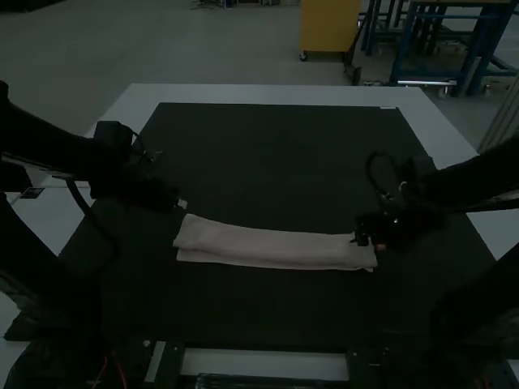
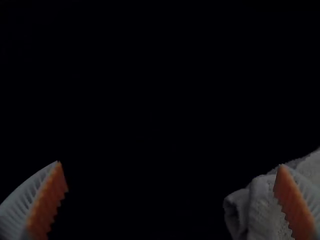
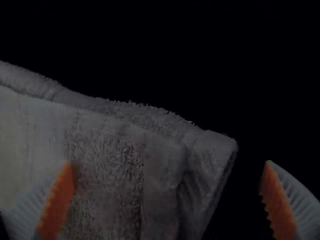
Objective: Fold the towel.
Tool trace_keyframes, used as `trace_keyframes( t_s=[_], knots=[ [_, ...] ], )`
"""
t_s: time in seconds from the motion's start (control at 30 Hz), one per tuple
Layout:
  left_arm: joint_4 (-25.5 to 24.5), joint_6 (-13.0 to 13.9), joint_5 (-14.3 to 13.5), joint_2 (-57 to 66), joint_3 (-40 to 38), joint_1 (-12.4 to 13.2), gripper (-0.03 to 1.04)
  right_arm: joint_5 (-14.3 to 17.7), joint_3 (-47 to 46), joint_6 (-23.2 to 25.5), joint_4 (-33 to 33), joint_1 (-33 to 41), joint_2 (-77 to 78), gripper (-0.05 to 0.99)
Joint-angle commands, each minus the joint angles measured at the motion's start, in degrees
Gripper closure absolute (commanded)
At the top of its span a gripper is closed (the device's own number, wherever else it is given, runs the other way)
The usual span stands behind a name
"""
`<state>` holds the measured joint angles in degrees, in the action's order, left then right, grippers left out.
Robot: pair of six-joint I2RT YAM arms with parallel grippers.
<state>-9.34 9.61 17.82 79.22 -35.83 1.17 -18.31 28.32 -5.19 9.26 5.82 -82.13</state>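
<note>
The pale towel (image 1: 276, 248) lies folded into a long narrow strip running from side to side, its layers showing along the edges. My left gripper (image 1: 180, 204) is just beyond the strip's left end. My right gripper (image 1: 369, 241) is at the strip's right end. In the left wrist view, my left gripper (image 2: 170, 200) is open, with a corner of the towel (image 2: 265, 210) by one finger. In the right wrist view, my right gripper (image 3: 167, 200) is open, and the layered towel end (image 3: 125, 170) lies between and below its fingers.
A dark mat (image 1: 268, 162) covers most of the white table (image 1: 268, 93). Both arms reach in from the sides, with dark cables hanging near them. Metal brackets stand along the near edge.
</note>
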Motion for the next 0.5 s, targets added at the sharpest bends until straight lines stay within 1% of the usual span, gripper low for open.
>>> trace_keyframes(
  t_s=[0.0, 0.07, 0.2, 0.23, 0.27, 0.33, 0.47],
  knots=[
    [0.38, -0.99, 1.07, -1.53, -1.61, 0.32, 0.04, -0.06, 0.60, 0.80, -0.64, 0.94, -1.28, 0.24],
    [0.38, -1.17, 1.16, -1.79, -1.61, 0.41, 0.04, -1.38, 0.69, 0.88, -0.82, 0.94, -1.72, 0.43],
    [0.47, -1.26, 1.69, -2.49, -1.34, 0.50, 0.04, -4.99, 0.86, 1.50, -1.35, 0.77, -1.90, 0.77],
    [0.47, -1.26, 1.69, -2.49, -1.34, 0.50, 0.04, -5.43, 1.13, 2.03, -1.35, 0.59, -1.81, 0.89],
    [0.55, -1.26, 1.78, -2.58, -1.26, 0.50, 0.04, -5.86, 1.48, 2.20, -1.35, 0.50, -1.81, 0.95],
    [0.73, -1.34, 1.78, -2.58, -1.26, 0.50, 0.04, -6.22, 2.09, 2.20, -0.82, 0.06, -1.81, 0.96],
    [1.87, -2.31, 1.51, -2.58, -1.34, 0.50, 0.04, -7.18, 4.20, 0.18, 3.66, -2.49, -0.58, 0.96]
  ],
)
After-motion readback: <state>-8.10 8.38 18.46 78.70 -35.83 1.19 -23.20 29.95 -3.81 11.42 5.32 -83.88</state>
